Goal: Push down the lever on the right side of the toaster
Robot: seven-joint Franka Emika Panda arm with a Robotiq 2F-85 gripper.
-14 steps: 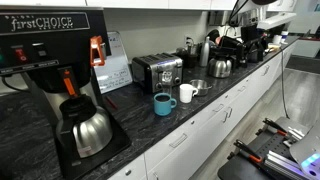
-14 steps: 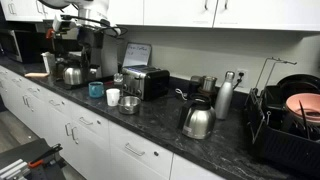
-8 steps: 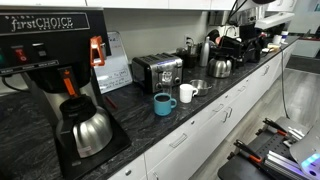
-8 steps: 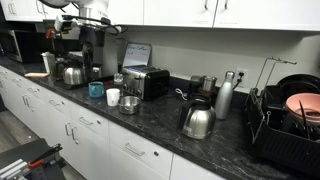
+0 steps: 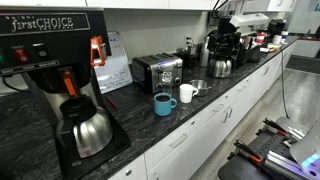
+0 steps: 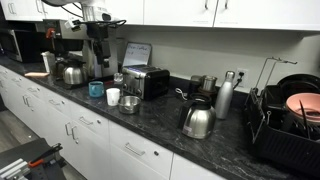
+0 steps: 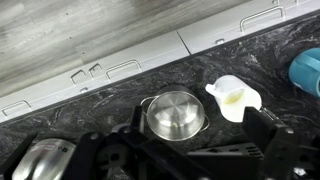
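The toaster, black with a chrome face, stands against the back wall and shows in both exterior views. Part of its top is in the wrist view. My gripper hangs high above the counter, to one side of the toaster and apart from it, and also shows in an exterior view. In the wrist view its dark fingers are spread and empty, looking down on a steel bowl and a white mug.
A teal mug and the white mug stand in front of the toaster. A large coffee machine with a steel carafe stands to one side. A steel kettle, a flask and a dish rack stand further along.
The arm has moved a short way sideways and slightly up.
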